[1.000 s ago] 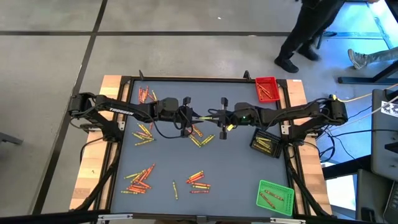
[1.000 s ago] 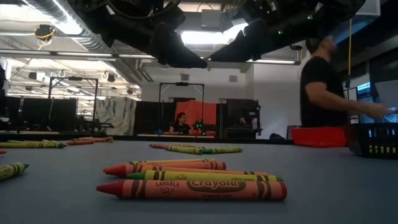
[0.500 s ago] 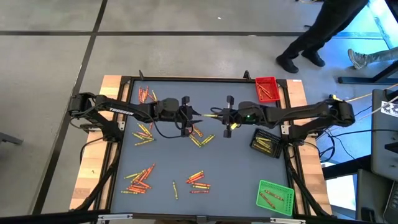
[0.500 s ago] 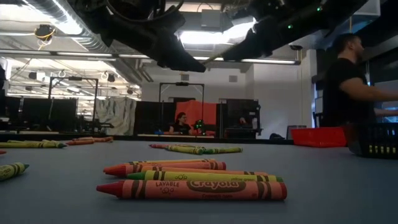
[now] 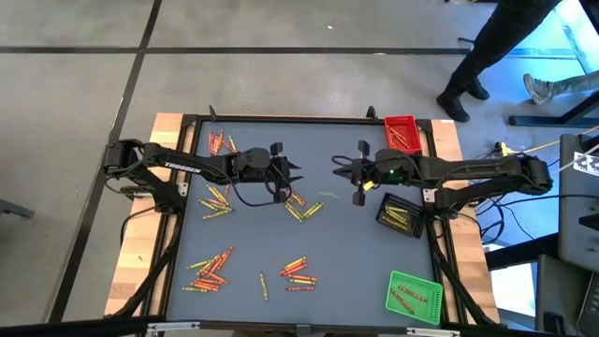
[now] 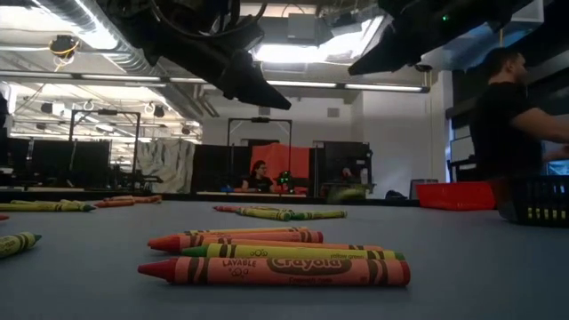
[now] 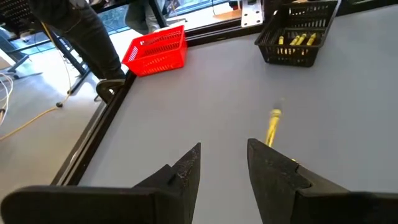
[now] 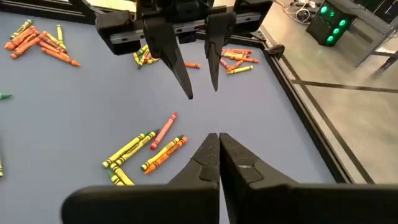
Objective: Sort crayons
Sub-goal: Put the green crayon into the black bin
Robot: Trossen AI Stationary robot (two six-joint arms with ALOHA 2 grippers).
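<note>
- spanning the whole scene, the grey table carries both arms out over its middle, tips facing each other and near, not touching.
- the left gripper hangs above the table with its fingers spread and nothing between them.
- the right gripper faces it, fingers pressed together on nothing.
- a red tray, a black tray and a green tray stand along the right side.
- loose crayons lie in heaps across the table.
- one yellow crayon is falling through the air between the two grippers. its long axis runs from the left gripper towards the black tray; it is blurred, so i cannot tell which end is the tip.
- risks, as i judge them: it may roll when it lands; jaws closing along its length rather than across it would skid off or flick it away; if both arms reach for it, they could knock together.
</note>
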